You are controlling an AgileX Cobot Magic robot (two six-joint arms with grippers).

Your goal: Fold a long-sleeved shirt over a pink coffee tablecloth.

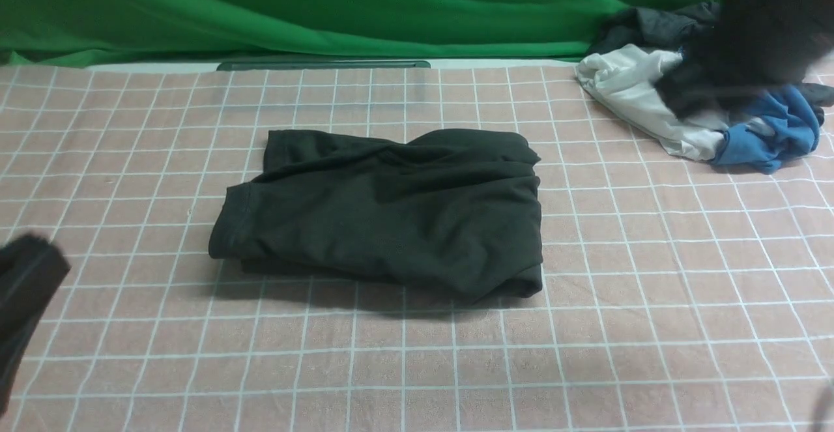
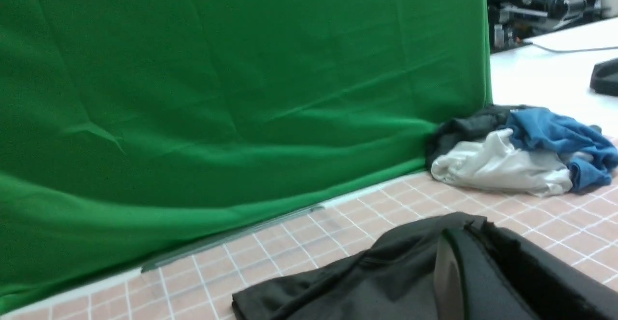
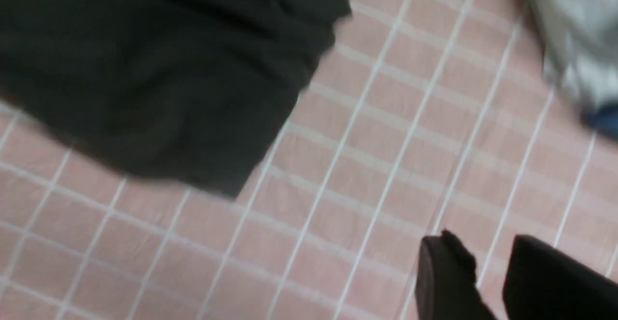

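Nearest, the left claw (image 1: 26, 282) sits low at the left edge over the pink coffee tablecloth (image 1: 651, 328), pressed together and empty. Mid-surface lies the long-sleeved shirt (image 1: 391, 214), folded into a compact bundle. Farther right, the blurred right claw (image 3: 487, 281) hangs above the white and blue garments (image 1: 684, 119); jaws narrowly parted, nothing between them. Green cloth (image 1: 326, 8) behind.

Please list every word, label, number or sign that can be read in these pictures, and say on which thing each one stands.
There is no readable text in any view.
The folded long-sleeved shirt shows only plain black fabric; no print or label is visible.
The pink coffee tablecloth carries only white grid lines.
The garment pile shows no writing.
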